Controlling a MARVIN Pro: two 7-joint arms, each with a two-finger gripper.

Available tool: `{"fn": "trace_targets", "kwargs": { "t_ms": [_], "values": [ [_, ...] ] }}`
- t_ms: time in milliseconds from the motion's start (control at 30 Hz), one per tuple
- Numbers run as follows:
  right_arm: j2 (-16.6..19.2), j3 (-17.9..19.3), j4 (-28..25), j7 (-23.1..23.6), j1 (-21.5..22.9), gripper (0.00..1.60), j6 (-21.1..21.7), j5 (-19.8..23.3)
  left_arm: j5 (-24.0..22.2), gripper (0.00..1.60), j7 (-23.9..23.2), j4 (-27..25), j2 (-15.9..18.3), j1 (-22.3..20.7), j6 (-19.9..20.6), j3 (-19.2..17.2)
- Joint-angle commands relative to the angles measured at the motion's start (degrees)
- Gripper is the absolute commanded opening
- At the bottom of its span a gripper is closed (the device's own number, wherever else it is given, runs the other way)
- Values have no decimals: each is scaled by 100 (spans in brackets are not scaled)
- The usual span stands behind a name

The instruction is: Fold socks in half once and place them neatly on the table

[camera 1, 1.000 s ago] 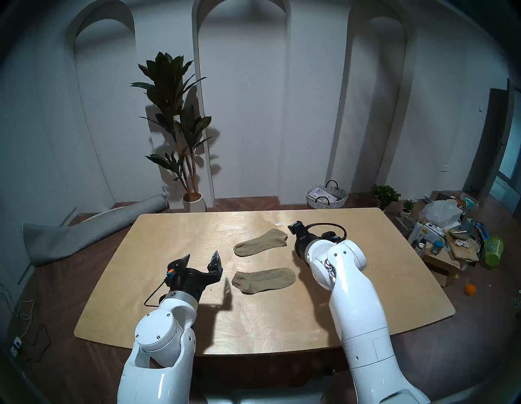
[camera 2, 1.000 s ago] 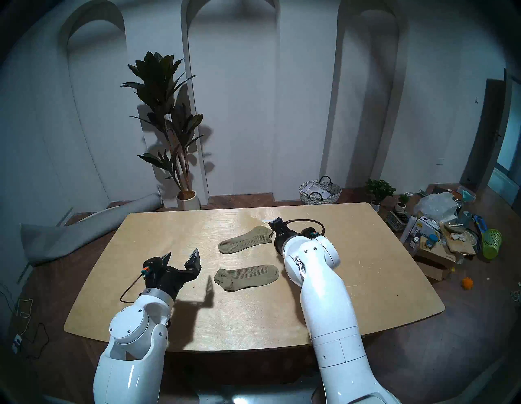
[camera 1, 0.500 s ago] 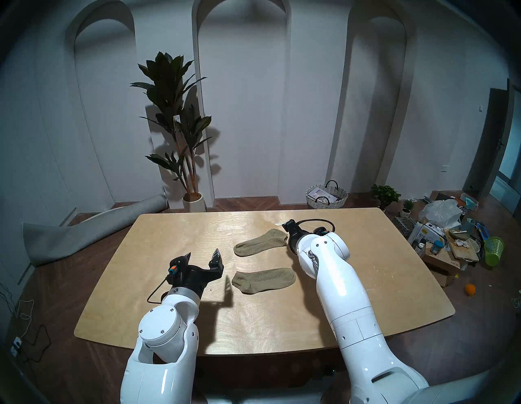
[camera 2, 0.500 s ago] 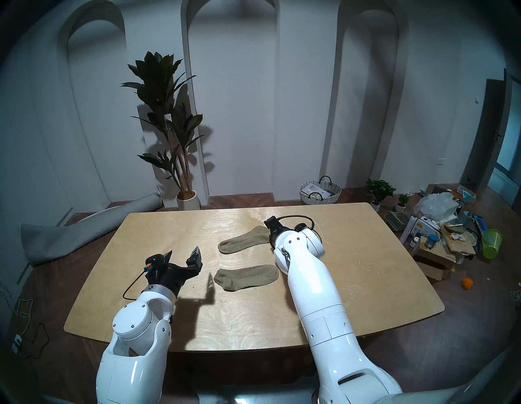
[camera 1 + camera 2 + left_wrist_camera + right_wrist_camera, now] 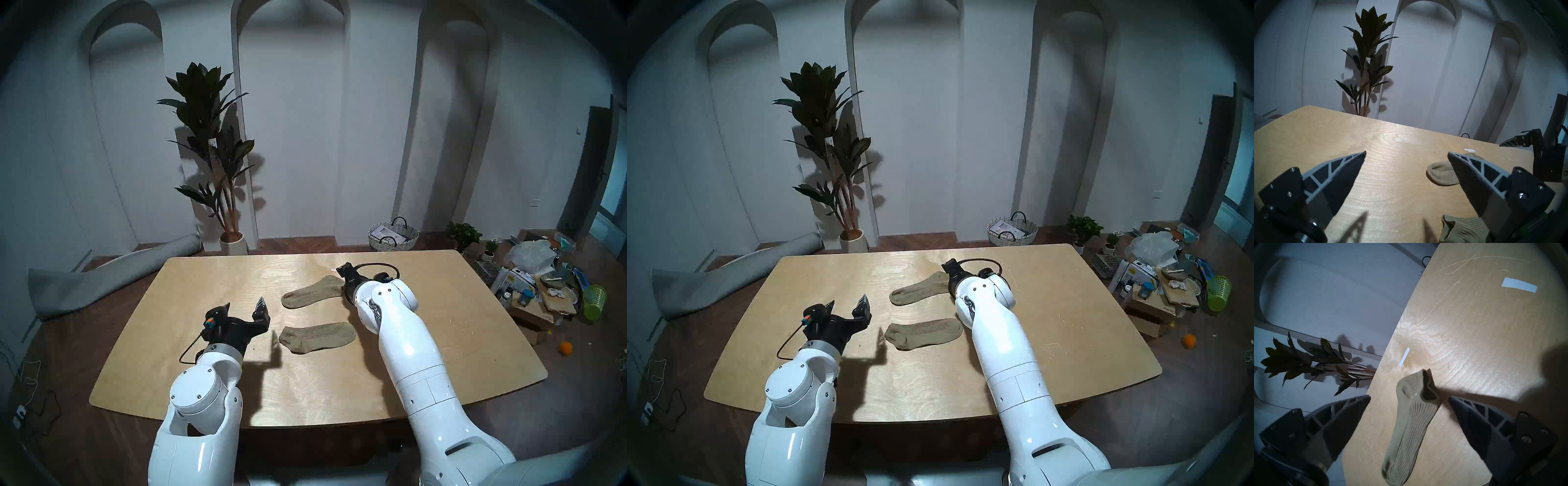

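Two olive-khaki ribbed socks lie flat and unfolded on the light plywood table (image 5: 203,281). The far sock (image 5: 314,292) has its cuff at the right; the near sock (image 5: 317,336) lies parallel to it. My right gripper (image 5: 1409,397) is open just above the far sock's cuff end (image 5: 1412,429), one finger on either side, not touching it. One of its fingers (image 5: 343,270) shows in the head view. My left gripper (image 5: 244,303) is open and empty, left of the near sock's cuff and above the table.
Two white tape strips (image 5: 1519,284) (image 5: 1404,356) are stuck on the table beyond the far sock. A potted plant (image 5: 217,152), a rolled grey mat (image 5: 101,281) and a wicker basket (image 5: 393,236) stand on the floor behind. Clutter (image 5: 543,281) lies to the right.
My right arm has swung left, bringing its open gripper over the far sock's cuff. My left gripper has crept slightly right. Both socks lie as before.
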Motion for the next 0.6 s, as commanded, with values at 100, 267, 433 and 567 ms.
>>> {"fn": "trace_targets", "kwargs": {
  "t_ms": [100, 267, 433, 567],
  "values": [
    [-38, 5, 288, 370, 205, 160, -49, 80, 34, 160, 47, -58, -13, -139, -14, 33],
    [-53, 20, 412, 469, 248, 160, -89, 122, 36, 160, 85, -67, -27, -166, -16, 33],
    [-87, 10, 641, 577, 337, 160, -140, 159, 60, 160, 121, -49, -20, -196, 7, 51],
    [-111, -33, 814, 631, 419, 160, -210, 119, 73, 160, 142, -41, -21, -211, 17, 57]
  ]
}}
